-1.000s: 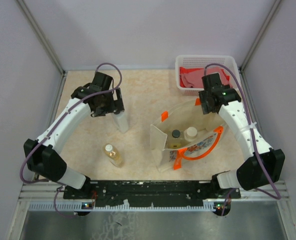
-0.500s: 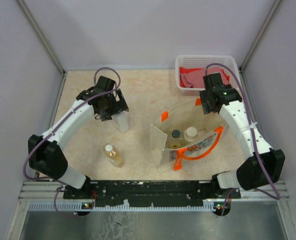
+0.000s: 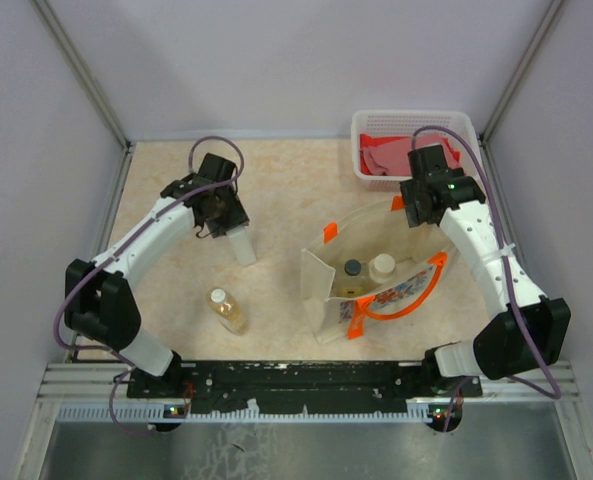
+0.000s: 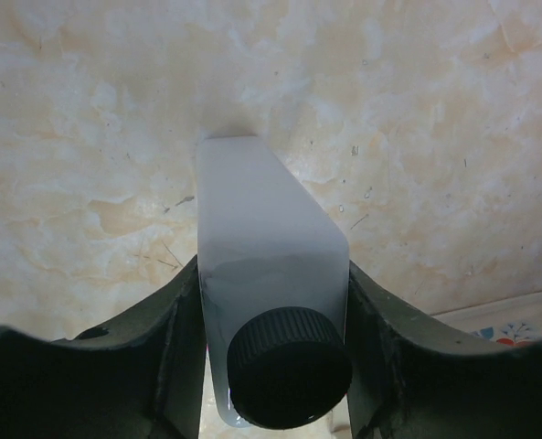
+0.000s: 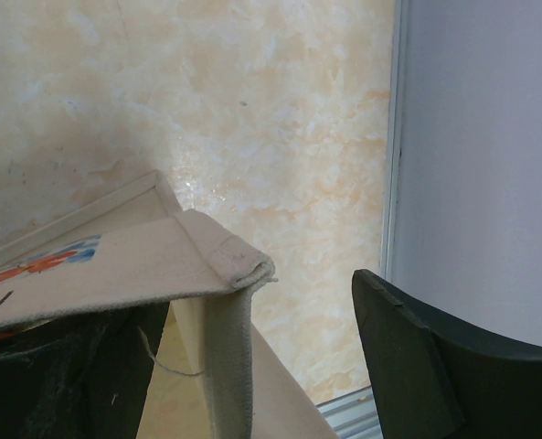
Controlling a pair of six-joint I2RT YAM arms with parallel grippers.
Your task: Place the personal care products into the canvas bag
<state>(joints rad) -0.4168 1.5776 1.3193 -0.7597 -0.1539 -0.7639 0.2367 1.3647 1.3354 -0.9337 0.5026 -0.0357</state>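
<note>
White-pink lattice plastic basket [image 3: 416, 116] in far right corner of table [image 3: 286, 190], close to back wall [image 3: 306, 60]. Red cloth [image 3: 381, 155] lies rumpled inside basket. Tabletop beige, marbled; faint scratches and dark specks show in wrist views. Grey metal posts [image 3: 81, 70] slant up from both far corners. Ribbed aluminium rail [image 3: 306, 405] runs along near edge. Plain pale walls on three sides.
</note>
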